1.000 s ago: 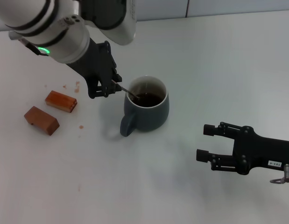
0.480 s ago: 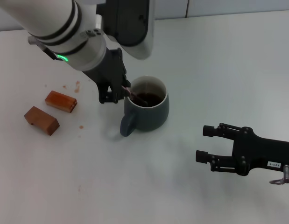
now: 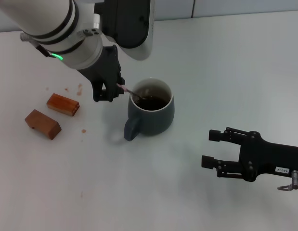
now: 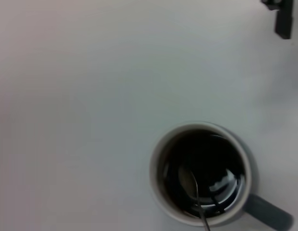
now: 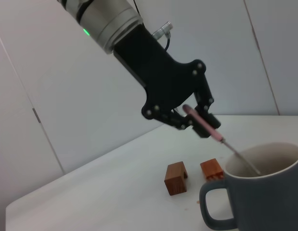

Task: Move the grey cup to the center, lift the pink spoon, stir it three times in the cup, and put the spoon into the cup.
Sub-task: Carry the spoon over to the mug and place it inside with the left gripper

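Note:
The grey cup (image 3: 151,113) stands near the middle of the table, handle toward me, with dark liquid inside. It also shows in the left wrist view (image 4: 200,174) and the right wrist view (image 5: 262,190). My left gripper (image 3: 114,89) is shut on the pink handle of the pink spoon (image 3: 127,90), just left of the cup's rim. The spoon (image 5: 206,126) slants down, its metal bowl (image 4: 189,183) in the liquid. My right gripper (image 3: 211,148) is open and empty, low over the table at the front right.
Two brown wooden blocks (image 3: 62,104) (image 3: 42,123) lie on the table left of the cup; they also show in the right wrist view (image 5: 176,178). Small reddish specks (image 3: 80,87) dot the table near them.
My left gripper swung right toward the cup's rim, then back left and slightly up, moving the spoon's bowl inside the liquid. The cup and right arm have not moved.

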### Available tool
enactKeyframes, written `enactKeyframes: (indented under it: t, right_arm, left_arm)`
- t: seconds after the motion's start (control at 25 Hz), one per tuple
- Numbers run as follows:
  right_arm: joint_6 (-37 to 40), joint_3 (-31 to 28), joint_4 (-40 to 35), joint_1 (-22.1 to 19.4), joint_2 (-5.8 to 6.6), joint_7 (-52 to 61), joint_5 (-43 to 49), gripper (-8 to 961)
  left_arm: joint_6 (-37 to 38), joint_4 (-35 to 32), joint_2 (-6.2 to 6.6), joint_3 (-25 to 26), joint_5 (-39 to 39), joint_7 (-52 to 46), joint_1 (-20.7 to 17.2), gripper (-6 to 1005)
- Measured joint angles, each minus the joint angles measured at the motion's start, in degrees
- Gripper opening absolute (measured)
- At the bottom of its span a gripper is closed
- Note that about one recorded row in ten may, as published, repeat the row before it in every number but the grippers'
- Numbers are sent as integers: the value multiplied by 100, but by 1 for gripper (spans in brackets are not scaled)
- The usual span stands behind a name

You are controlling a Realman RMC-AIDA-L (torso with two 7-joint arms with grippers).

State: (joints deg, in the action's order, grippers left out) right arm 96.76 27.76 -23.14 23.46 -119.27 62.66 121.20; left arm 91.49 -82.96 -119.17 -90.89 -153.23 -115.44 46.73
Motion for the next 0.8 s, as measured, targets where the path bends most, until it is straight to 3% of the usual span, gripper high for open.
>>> enactKeyframes:
  t: [0.32, 0.8]
  right_arm:
    - [-9, 1, 5, 5, 0, -5, 0, 830]
    - [-9, 1, -12, 24, 1, 1, 9, 829]
  left_arm:
    - [-276, -22, -1, -108, 164, -72, 47, 129]
    - [179, -81, 4, -204, 167, -11, -35, 129]
